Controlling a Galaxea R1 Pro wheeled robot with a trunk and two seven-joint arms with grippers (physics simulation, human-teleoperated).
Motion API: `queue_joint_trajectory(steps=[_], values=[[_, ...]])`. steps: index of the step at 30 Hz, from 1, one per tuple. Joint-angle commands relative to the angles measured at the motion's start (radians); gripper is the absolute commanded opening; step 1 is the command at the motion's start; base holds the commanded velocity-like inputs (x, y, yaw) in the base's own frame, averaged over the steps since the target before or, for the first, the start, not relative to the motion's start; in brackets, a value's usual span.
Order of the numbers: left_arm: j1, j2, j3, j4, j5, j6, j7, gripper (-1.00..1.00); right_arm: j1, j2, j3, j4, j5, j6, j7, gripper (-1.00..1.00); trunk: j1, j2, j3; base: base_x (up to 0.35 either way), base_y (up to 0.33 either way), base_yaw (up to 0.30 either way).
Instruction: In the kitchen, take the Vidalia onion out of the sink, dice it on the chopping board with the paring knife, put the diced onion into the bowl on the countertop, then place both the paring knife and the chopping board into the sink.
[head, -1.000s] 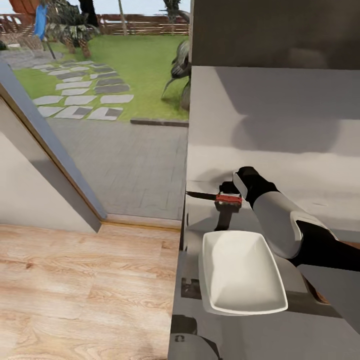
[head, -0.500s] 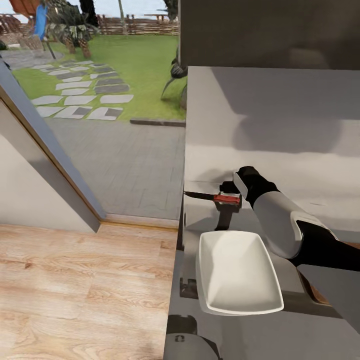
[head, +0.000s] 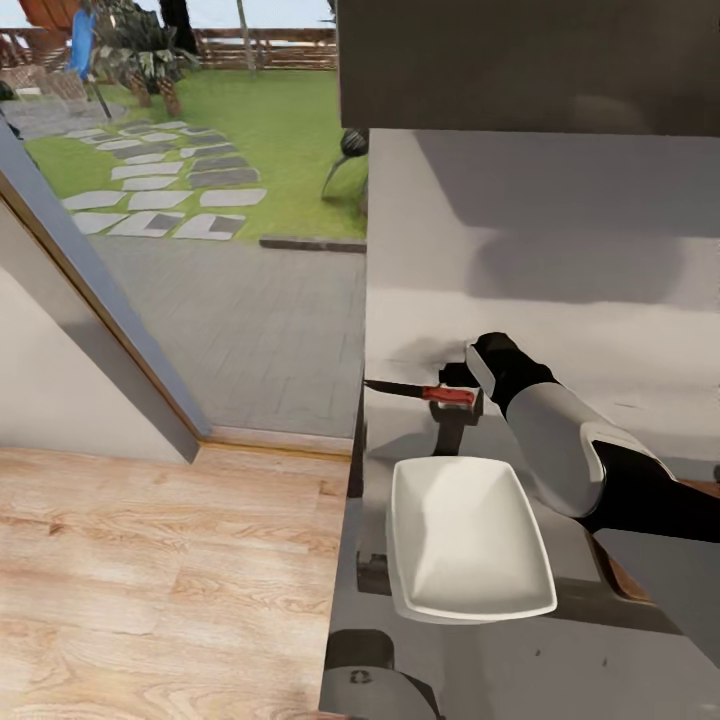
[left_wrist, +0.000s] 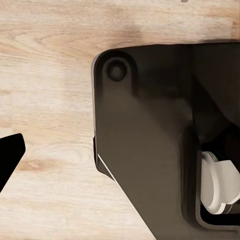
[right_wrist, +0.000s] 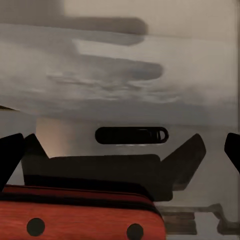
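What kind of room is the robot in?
Probably a kitchen beside a garden door. A glossy grey countertop holds a white bowl, a red-handled paring knife lies by the open right gripper, and grass and stepping stones lie outside.

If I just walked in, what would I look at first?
Probably the red-handled knife lying by the open right claw, with its dark blade poking out past the grey countertop edge. Just nearer the robot sits a big white bowl, empty. To the left, a wide opening shows a green lawn with stepping stones.
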Motion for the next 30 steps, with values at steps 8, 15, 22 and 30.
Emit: queue_joint_trajectory(steps=[8, 15, 22, 30], values=[[0.001, 0.001, -0.009, -0.002, 0.009, -0.001, 0.003, 1.00, -0.001, 0.001, -0.008, -0.001, 0.009, 0.004, 0.000, 1.00, 0.001, -0.002, -0.001, -0.002, -0.004, 0.000], [0.001, 0.001, -0.009, -0.002, 0.009, -0.001, 0.003, 1.00, -0.001, 0.002, -0.008, -0.001, 0.009, 0.004, 0.000, 1.00, 0.001, -0.002, -0.001, -0.186, 0.000, 0.000], [0.001, 0.001, -0.009, -0.002, 0.009, -0.001, 0.003, 1.00, -0.001, 0.003, -0.008, 0.001, 0.009, 0.003, 0.000, 1.00, 0.001, -0.002, -0.001, -0.082, 0.000, 0.000], [0.001, 0.001, -0.009, -0.002, 0.009, -0.001, 0.003, 1.00, -0.001, 0.003, -0.008, 0.002, 0.009, 0.003, 0.001, 1.00, 0.001, -0.002, -0.001, -0.003, 0.000, 0.000]])
